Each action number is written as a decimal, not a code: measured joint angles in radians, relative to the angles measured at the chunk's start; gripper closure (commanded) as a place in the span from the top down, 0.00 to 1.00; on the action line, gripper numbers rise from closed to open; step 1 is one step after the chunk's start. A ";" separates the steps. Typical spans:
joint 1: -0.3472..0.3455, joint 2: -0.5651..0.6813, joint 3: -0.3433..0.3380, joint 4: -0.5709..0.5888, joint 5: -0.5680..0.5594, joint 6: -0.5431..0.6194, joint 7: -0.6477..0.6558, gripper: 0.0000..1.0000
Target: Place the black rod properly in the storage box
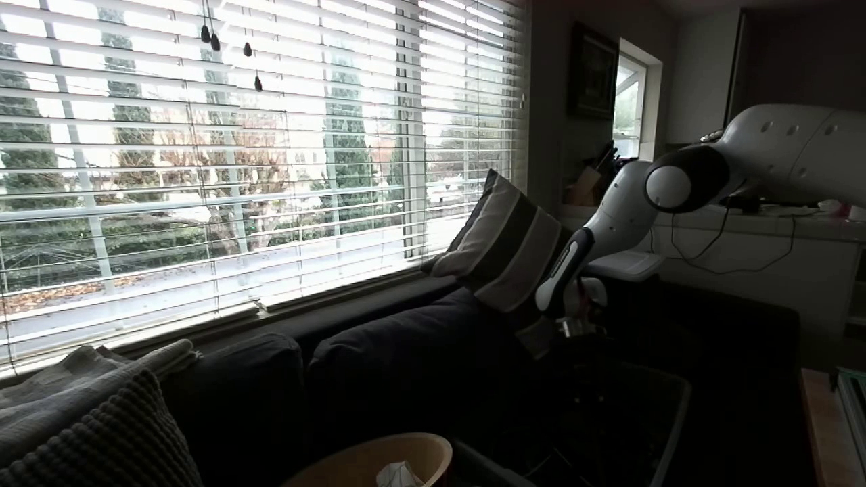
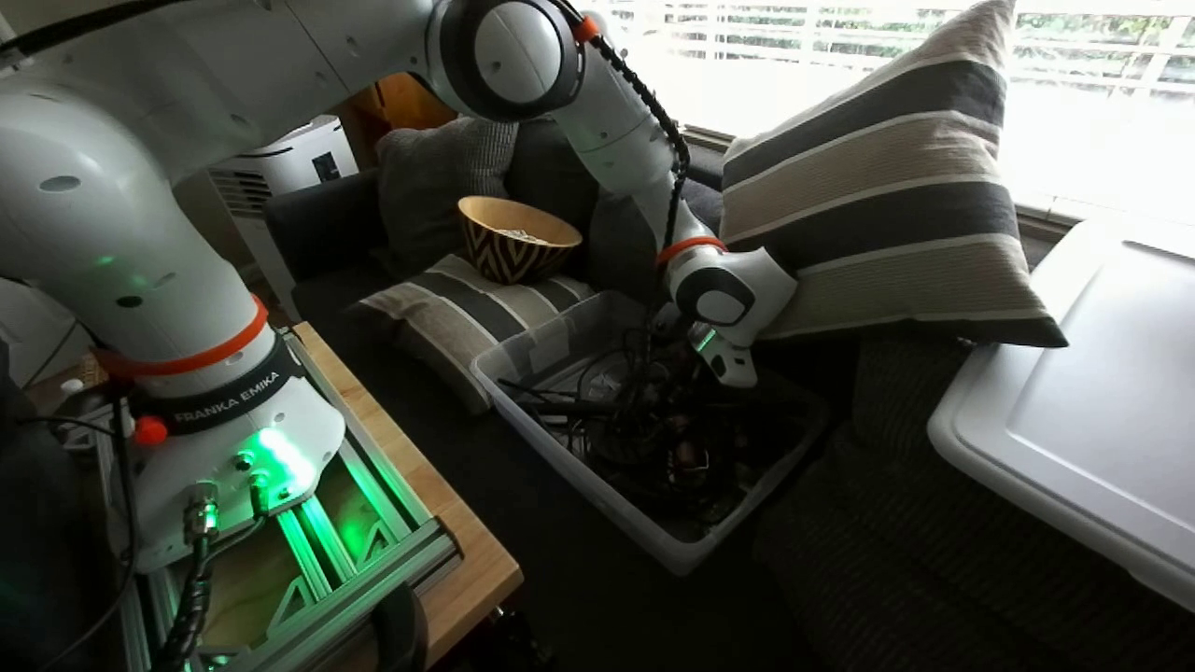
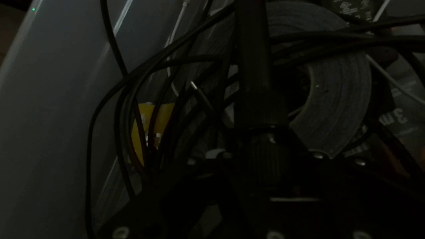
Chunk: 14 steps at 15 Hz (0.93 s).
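That gripper (image 3: 267,149), closest of all, looks clamped on the black rod (image 3: 253,49). I worry loopy wires (image 3: 89,142) at ten o'clock could snag it and leave it crooked.

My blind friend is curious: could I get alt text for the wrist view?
A black rod runs from the top edge to the robot's jaws; too dark to tell whether they grip it. Behind it, black cables tangle over a grey tape roll in a storage box.
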 measured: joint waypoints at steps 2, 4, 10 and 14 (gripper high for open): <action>0.004 0.011 0.000 0.013 -0.009 0.000 -0.010 0.63; 0.008 0.018 -0.001 0.020 -0.023 0.000 -0.026 0.77; 0.042 -0.005 -0.006 -0.033 -0.090 0.111 -0.157 1.00; 0.090 -0.086 -0.006 -0.184 -0.131 0.361 -0.249 1.00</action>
